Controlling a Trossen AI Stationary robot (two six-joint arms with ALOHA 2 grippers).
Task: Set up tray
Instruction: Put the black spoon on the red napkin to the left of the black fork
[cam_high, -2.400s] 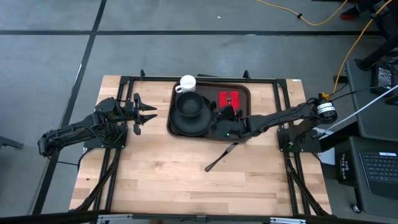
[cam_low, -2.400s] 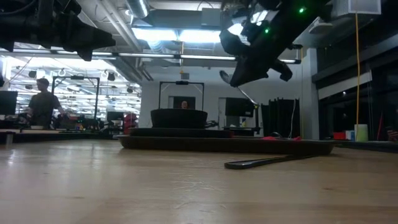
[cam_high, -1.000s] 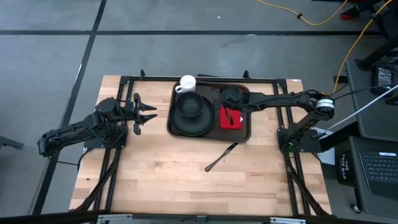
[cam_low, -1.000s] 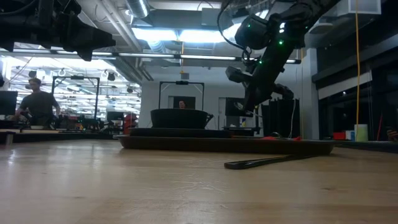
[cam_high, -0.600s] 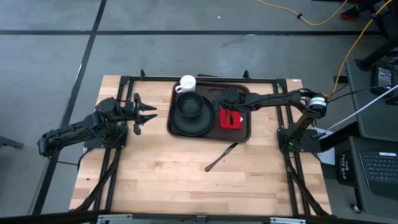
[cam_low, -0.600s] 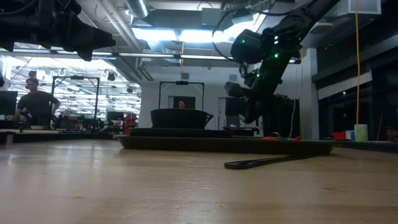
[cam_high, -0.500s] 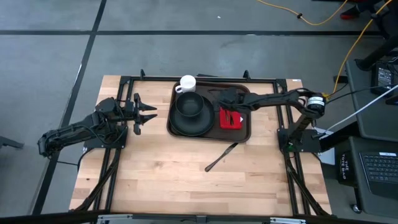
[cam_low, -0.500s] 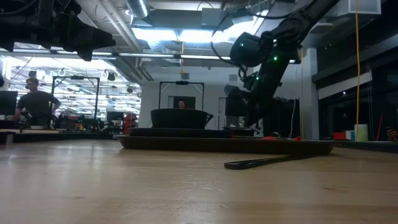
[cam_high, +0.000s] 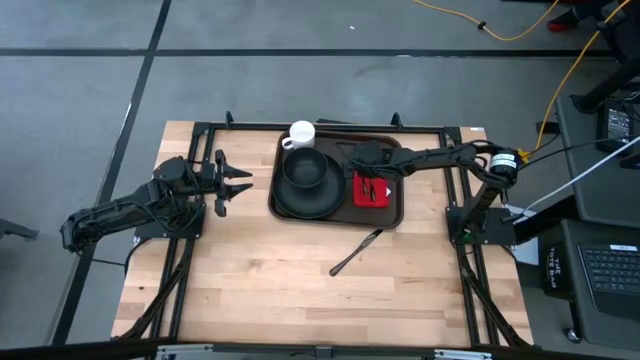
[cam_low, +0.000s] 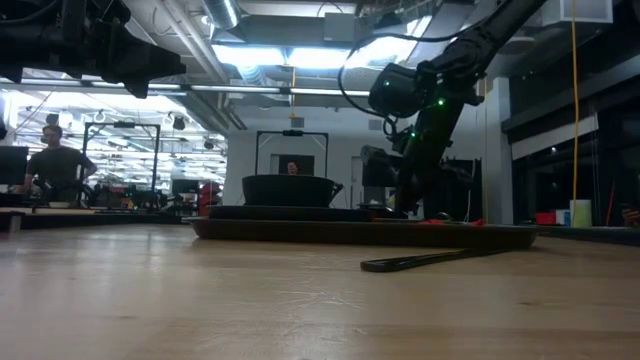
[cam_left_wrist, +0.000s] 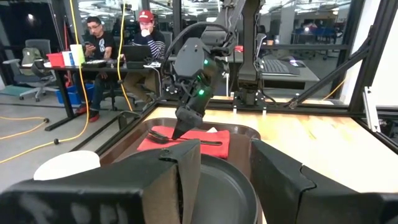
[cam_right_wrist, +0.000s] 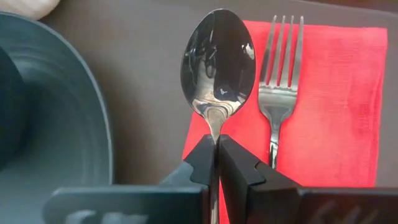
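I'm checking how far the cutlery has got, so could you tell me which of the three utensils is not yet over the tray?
The knife: it lies alone on the bare wood, while the fork rests on the red napkin and the spoon is in the right gripper.

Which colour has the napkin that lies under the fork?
The napkin under the fork is red, best seen in the right wrist view.

white mug (cam_high: 301, 133) beside black plate (cam_high: 305, 190); knife (cam_high: 355, 252) on table (cam_high: 270, 290).
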